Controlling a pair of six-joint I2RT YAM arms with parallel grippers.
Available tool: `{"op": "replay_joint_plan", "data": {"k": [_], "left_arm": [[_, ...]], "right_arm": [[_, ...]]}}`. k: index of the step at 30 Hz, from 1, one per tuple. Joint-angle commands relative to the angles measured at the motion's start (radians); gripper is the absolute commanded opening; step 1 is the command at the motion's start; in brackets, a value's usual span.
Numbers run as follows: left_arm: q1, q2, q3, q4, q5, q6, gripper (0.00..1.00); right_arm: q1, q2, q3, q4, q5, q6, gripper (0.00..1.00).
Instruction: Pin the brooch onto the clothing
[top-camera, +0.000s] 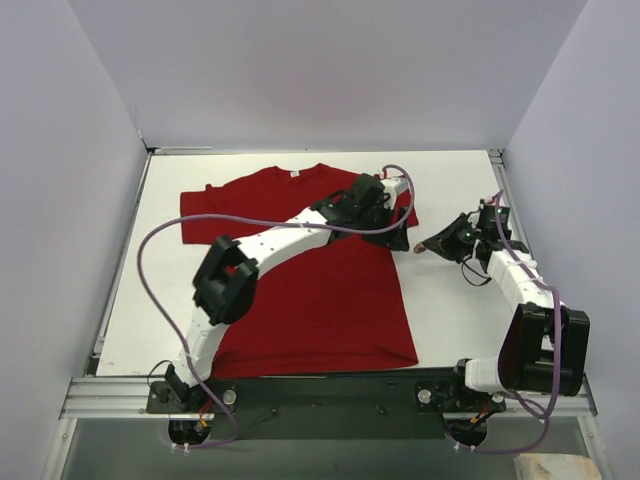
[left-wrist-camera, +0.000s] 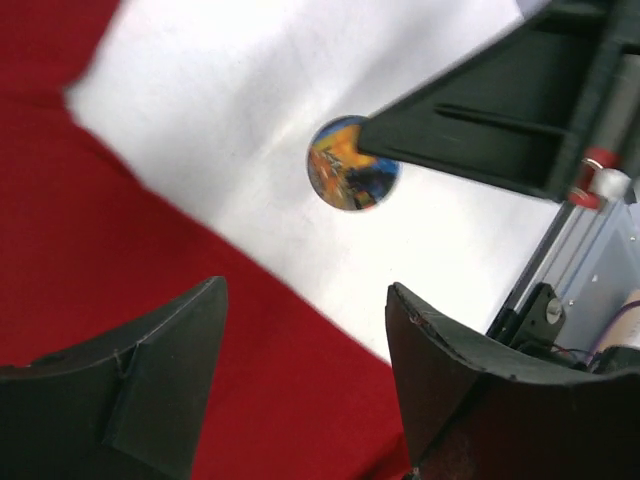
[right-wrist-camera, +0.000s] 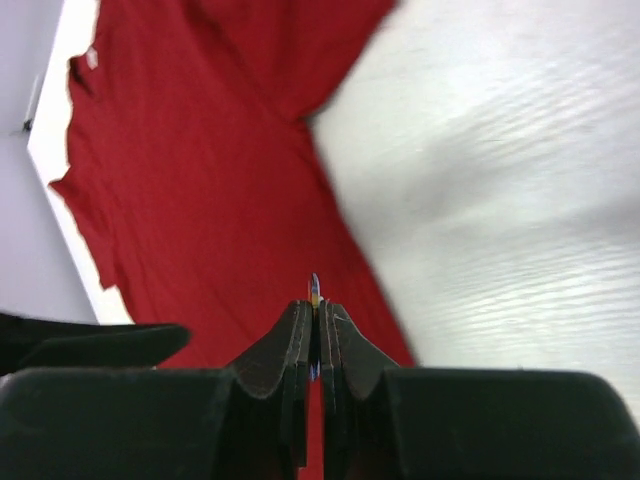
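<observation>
The red T-shirt lies flat on the white table, neck label at the far edge. My right gripper hovers just off the shirt's right edge and is shut on the brooch, which shows edge-on between its fingertips. In the left wrist view the brooch shows its orange and blue face, held above the white table beside the shirt's edge. My left gripper reaches across the shirt to its right sleeve. It is open and empty, above the cloth near the shirt's edge, close to the right gripper.
The white table is boxed in by grey walls on three sides. A metal rail runs along the front by the arm bases. Purple cables loop off both arms. One left finger shows in the right wrist view.
</observation>
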Motion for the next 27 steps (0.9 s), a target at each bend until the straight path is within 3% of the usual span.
{"op": "replay_joint_plan", "data": {"k": [1,4,7,15,27], "left_arm": [[-0.001,-0.278,-0.240,0.157,-0.274,0.124,0.78],[-0.002,-0.423,-0.385,0.209,-0.426,0.175,0.85],[-0.010,-0.563,-0.544,0.257,-0.486,0.227,0.86],[-0.053,-0.714,-0.788,0.277,-0.667,0.345,0.86],[-0.106,-0.669,-0.793,0.288,-0.708,0.385,0.77]], "right_arm": [[0.084,-0.042,0.097,-0.085,0.003,0.023,0.00],[0.162,-0.020,0.142,-0.079,-0.003,0.051,0.00],[0.239,0.025,0.179,-0.073,-0.001,0.091,0.00],[0.461,0.184,0.297,-0.027,0.017,0.209,0.00],[0.541,0.254,0.334,0.036,-0.029,0.263,0.00]]}}
